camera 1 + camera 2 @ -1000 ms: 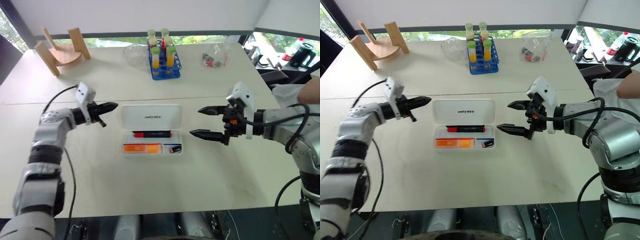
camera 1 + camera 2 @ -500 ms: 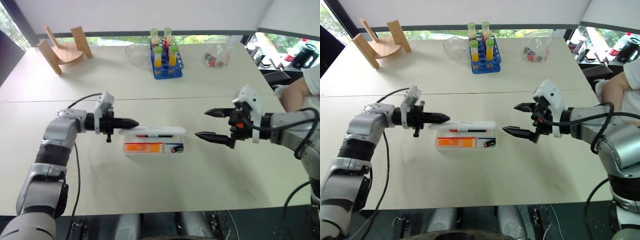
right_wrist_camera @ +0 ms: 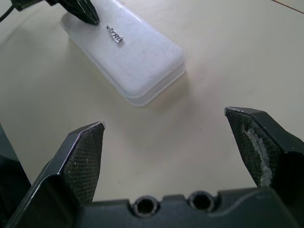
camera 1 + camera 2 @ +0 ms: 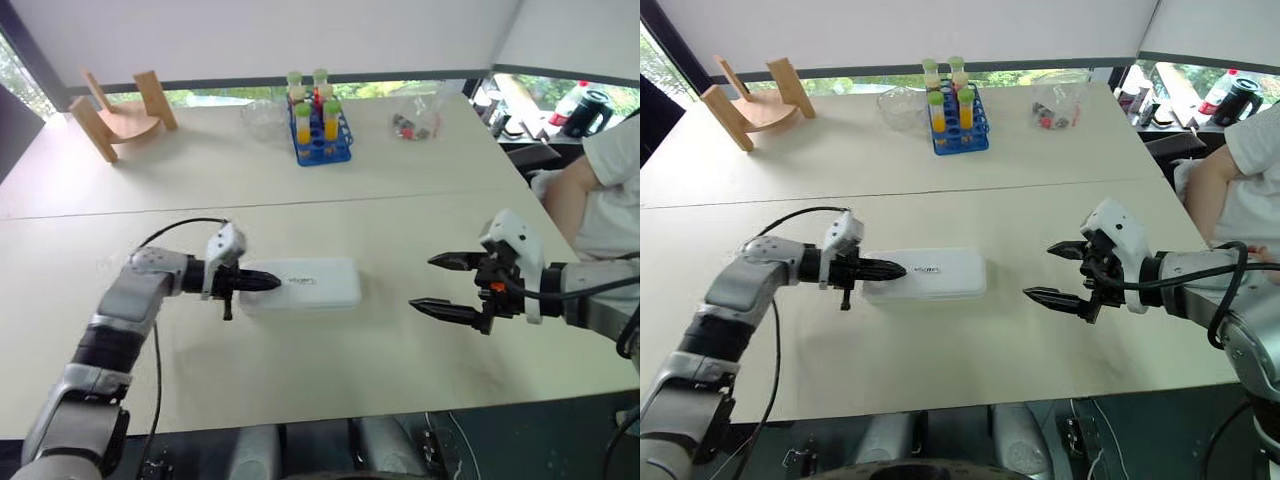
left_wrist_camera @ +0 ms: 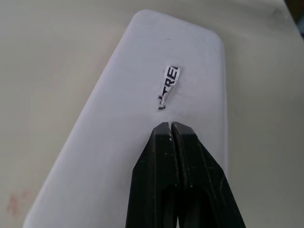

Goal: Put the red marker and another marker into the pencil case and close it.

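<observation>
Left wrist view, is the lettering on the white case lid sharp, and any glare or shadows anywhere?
Left wrist view: the flat white plastic pencil case looks soft, its lettering smeared and partly unreadable. Right wrist view: a soft shadow lies along the case's near edge. Left eye view: bright daylight behind the table, no strong glare on the lid.

A big pale table (image 4: 400, 240) holds some things at its far side. A wooden stand (image 4: 118, 108) sits at the far left corner. A blue rack (image 4: 320, 135) with tubes of yellow and orange stuff stands in the middle, just beside a clear glass bowl (image 4: 263, 115). A clear bag (image 4: 412, 118) with small bits lies further right. A person's arm (image 4: 590, 190) shows at the right edge.
</observation>
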